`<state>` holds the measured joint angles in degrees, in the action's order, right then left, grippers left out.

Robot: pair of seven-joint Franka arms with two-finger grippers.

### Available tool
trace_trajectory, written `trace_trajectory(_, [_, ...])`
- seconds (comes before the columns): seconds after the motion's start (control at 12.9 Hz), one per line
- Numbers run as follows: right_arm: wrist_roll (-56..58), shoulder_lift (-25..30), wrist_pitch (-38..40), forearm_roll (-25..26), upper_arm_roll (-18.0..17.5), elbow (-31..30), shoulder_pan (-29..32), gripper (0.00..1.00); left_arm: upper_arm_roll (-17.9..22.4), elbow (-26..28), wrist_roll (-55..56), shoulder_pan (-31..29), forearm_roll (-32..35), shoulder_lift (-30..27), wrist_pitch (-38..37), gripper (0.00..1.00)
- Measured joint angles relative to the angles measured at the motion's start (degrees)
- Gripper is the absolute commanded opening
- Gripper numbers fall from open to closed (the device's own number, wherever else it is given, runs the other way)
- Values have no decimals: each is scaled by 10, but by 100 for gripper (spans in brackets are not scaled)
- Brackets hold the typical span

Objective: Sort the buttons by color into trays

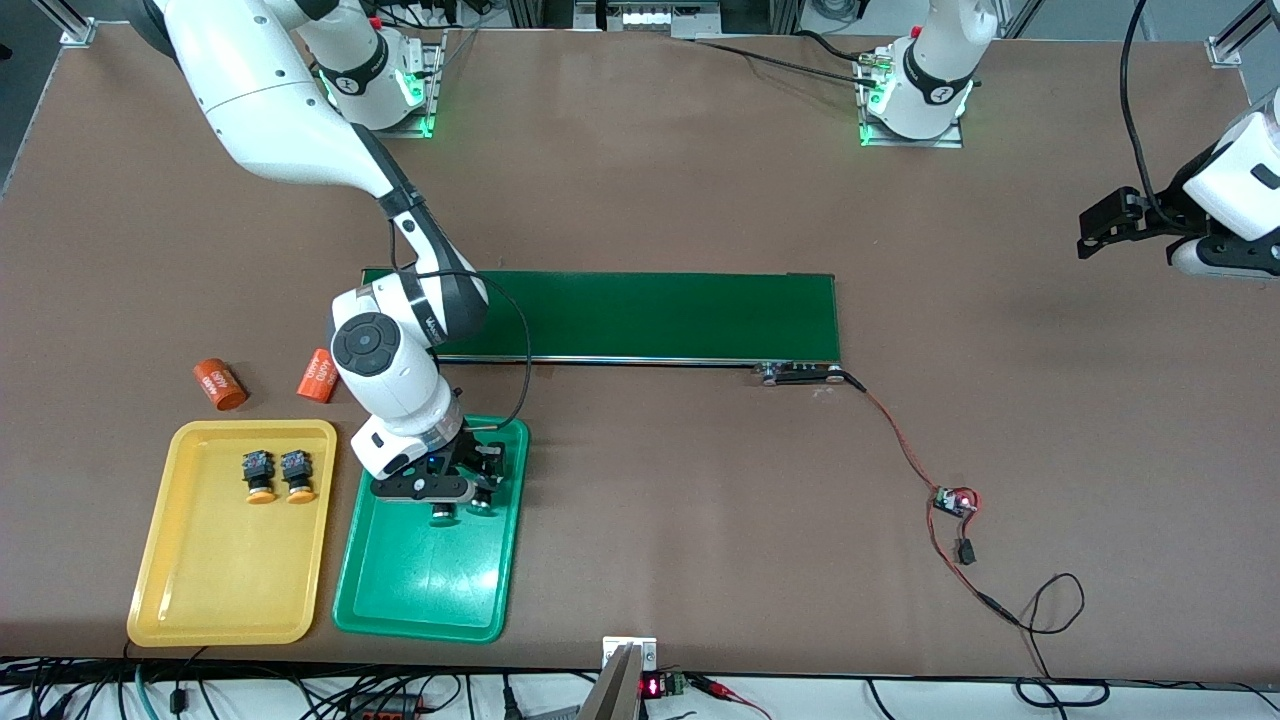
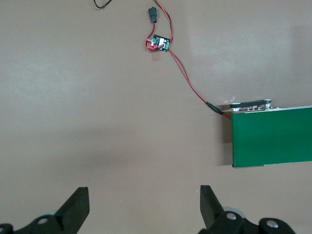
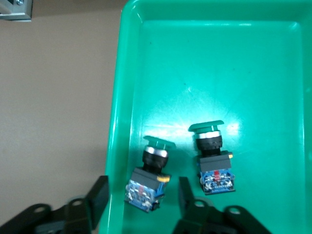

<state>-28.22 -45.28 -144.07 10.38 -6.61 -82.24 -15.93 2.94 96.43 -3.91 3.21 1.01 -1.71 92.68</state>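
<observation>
Two green-capped buttons (image 3: 151, 178) (image 3: 212, 156) lie on their sides in the green tray (image 1: 430, 585), at the end farther from the front camera. My right gripper (image 3: 141, 190) hangs low over that end, open. Its fingers straddle one green button without touching it, and one finger stands over the tray's rim (image 3: 114, 146). In the front view the right gripper (image 1: 460, 492) hides most of both buttons. Two yellow-orange buttons (image 1: 258, 475) (image 1: 297, 475) lie side by side in the yellow tray (image 1: 220, 580). My left gripper (image 1: 1092, 235) waits open and empty over bare table (image 2: 144, 192).
A long dark-green belt (image 1: 640, 315) lies mid-table; its end shows in the left wrist view (image 2: 273, 136). Two orange cylinders (image 1: 218, 384) (image 1: 316, 375) lie beside the yellow tray, farther from the front camera. A small circuit board (image 1: 955, 500) with red wires runs from the belt.
</observation>
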Motion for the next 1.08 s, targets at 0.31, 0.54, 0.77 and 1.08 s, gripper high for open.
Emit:
trace_trajectory(0.31, [0, 8, -2, 0, 2, 4, 0, 100, 0, 0, 0, 0, 0, 0, 0, 100])
trace_trajectory(0.54, [0, 62, 77, 0, 9, 1, 15, 100, 0, 0, 0, 0, 0, 0, 0, 100])
trace_trajectory(0.77, [8, 152, 225, 0, 10, -4, 46, 100, 0, 0, 0, 0, 0, 0, 0, 100])
trace_trajectory(1.08, [110, 265, 352, -46, 10, -30, 115, 100, 0, -1, 0, 0, 0, 0, -1, 100])
